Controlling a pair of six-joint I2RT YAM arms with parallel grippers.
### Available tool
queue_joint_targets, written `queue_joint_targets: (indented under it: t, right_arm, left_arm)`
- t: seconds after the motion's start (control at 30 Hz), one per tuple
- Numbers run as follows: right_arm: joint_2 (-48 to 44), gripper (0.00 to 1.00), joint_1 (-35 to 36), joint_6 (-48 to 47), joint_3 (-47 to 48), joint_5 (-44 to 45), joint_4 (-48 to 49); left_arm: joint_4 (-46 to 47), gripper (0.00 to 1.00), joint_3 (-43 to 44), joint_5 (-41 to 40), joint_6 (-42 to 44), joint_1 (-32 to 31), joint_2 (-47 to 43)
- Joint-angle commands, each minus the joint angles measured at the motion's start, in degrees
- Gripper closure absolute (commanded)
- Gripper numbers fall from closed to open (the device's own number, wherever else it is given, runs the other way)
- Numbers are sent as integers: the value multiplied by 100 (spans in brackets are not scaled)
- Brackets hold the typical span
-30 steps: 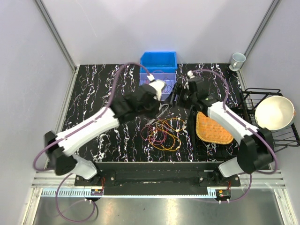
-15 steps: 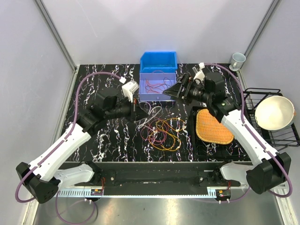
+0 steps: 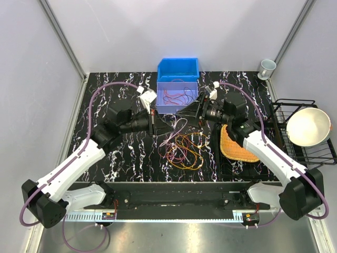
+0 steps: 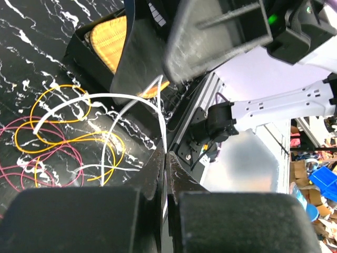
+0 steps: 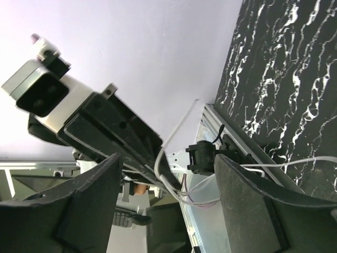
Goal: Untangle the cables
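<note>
A loose tangle of thin orange, yellow, red and purple cables [image 3: 184, 150] lies on the black marbled table; it also shows in the left wrist view [image 4: 52, 139]. A white cable [image 3: 176, 126] rises from it. My left gripper [image 3: 158, 123] points right, and in the left wrist view it [image 4: 164, 154] is shut on the white cable [image 4: 105, 96]. My right gripper [image 3: 184, 110] faces it from the right with its jaws wide open. In the right wrist view it [image 5: 167, 158] frames the left gripper's tip and a loop of the white cable [image 5: 181, 195] without touching either.
A light purple box [image 3: 160, 100] holding red cables stands just behind the grippers, with a blue bin [image 3: 178, 67] behind it. A black tray [image 3: 224, 168] with an orange woven mat [image 3: 239, 143] is at the right. Further right are a wire rack [image 3: 284, 105] with a bowl [image 3: 308, 126] and a cup [image 3: 267, 67].
The left arm has risen a little with the white cable. The right gripper has swung left and up, and now meets the left gripper tip to tip.
</note>
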Motion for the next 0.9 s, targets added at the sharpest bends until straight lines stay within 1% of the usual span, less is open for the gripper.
queue_joint_targets:
  t: [0.0, 0.1, 0.17, 0.2, 0.23, 0.27, 0.3, 0.33, 0.37, 0.4, 0.47, 0.57, 0.7, 0.87]
  right_arm:
    - [-66, 25, 103, 390, -124, -144, 800]
    - [-109, 25, 103, 329, -133, -74, 713]
    - [-232, 25, 95, -30, -2, 101, 196]
    - [-302, 25, 95, -563, 225, 267, -181]
    - [-390, 25, 103, -838, 349, 765, -1072]
    - [-634, 25, 103, -1075, 446, 1127, -1481]
    - [-776, 25, 95, -1391, 552, 1800, -1798]
    - [-1039, 24, 95, -1490, 579, 2077, -2219]
    - [-1154, 23, 95, -1560, 596, 2262, -2310]
    - [-1225, 23, 95, -1605, 605, 2377, -2363]
    - [-1235, 23, 95, -1561, 614, 2283, -2364]
    - [-980, 25, 112, -1412, 615, 1730, -2294]
    - [-875, 25, 278, -1131, 333, 1500, -1628]
    - [-646, 26, 595, -955, 245, 1368, -1214]
  left_arm:
    - [348, 100, 120, 68, -125, 26, 189]
    - [304, 100, 129, -46, -81, 43, 207]
    - [16, 100, 251, -273, 24, 43, 198]
    - [-134, 100, 313, -397, 155, 52, 172]
    - [-292, 100, 426, -520, 235, 78, 154]
    - [-537, 100, 471, -730, 296, 104, 128]
    - [-618, 100, 498, -801, 384, 131, 67]
    - [-680, 100, 524, -854, 411, 192, 32]
    - [-750, 100, 524, -951, 420, 210, 5]
    - [-768, 100, 524, -978, 429, 228, -39]
    - [-742, 100, 480, -978, 377, 245, -48]
    - [-575, 100, 410, -890, 254, 245, 13]
    - [-312, 100, 305, -758, 95, 245, 75]
    - [-48, 100, 287, -478, -98, 245, 154]
